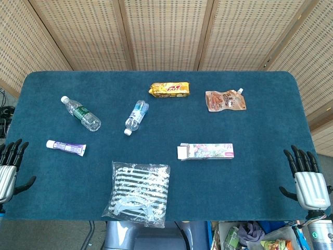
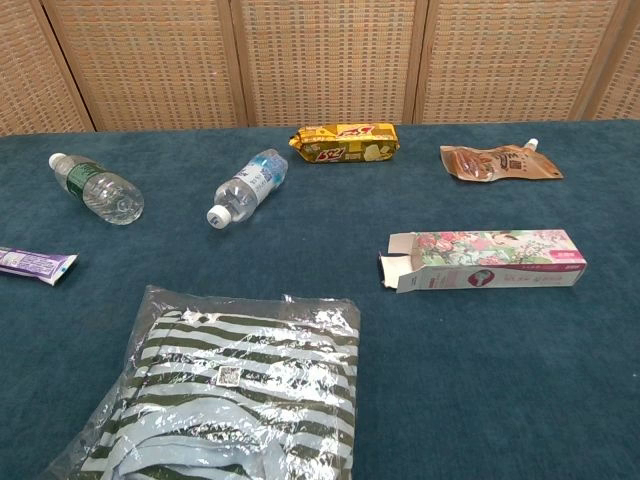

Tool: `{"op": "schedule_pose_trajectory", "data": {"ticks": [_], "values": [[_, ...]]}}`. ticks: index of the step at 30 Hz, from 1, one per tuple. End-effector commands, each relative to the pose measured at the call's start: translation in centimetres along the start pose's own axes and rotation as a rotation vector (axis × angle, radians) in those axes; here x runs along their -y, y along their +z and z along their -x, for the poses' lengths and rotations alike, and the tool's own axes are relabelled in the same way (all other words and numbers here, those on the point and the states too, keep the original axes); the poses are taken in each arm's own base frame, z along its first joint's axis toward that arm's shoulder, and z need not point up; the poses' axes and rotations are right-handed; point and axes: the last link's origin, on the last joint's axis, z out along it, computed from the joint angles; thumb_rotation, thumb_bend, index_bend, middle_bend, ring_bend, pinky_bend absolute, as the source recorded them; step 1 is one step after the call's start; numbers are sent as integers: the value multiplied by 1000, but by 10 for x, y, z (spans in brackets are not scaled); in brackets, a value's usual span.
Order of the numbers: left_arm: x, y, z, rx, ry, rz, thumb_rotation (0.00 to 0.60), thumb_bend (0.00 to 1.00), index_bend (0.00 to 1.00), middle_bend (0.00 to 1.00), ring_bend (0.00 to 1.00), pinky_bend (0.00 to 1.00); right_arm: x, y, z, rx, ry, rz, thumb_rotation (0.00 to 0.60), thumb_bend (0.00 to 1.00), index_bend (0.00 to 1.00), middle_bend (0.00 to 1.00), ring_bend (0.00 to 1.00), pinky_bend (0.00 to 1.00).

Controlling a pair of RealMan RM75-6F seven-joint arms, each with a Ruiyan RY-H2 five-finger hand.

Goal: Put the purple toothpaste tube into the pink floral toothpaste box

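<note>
Purple toothpaste tube (image 1: pixel 66 147) cut off in chest view | left hand (image 1: pixel 10 169), right hand (image 1: pixel 307 179) spread, empty

Purple toothpaste tube (image 2: pixel 35 264) cut by chest view's left edge, bagged striped shirt (image 2: pixel 220 400) cropped below it, left hand (image 1: pixel 9 169) half out of head view

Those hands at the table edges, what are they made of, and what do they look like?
The material can't be told. Each of the left hand and right hand has slim black fingers on a ribbed silver-grey palm block, with a black thumb at the side. Part of the right forearm is visible.
</note>
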Motion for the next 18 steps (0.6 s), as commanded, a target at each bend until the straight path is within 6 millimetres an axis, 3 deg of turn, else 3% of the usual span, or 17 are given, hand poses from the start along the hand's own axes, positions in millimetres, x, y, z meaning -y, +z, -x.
{"op": "schedule_pose_trajectory", "data": {"ticks": [1, 18], "values": [[0, 0, 0, 0, 0, -1, 600, 257, 0, 0, 0, 0, 0, 0, 0, 1, 0, 0, 600, 89, 0, 0, 0, 0], [-2, 1, 1, -1, 0, 9, 600, 257, 0, 0, 0, 0, 4, 0, 1, 2, -2, -10, 600, 88, 0, 0, 0, 0]]}}
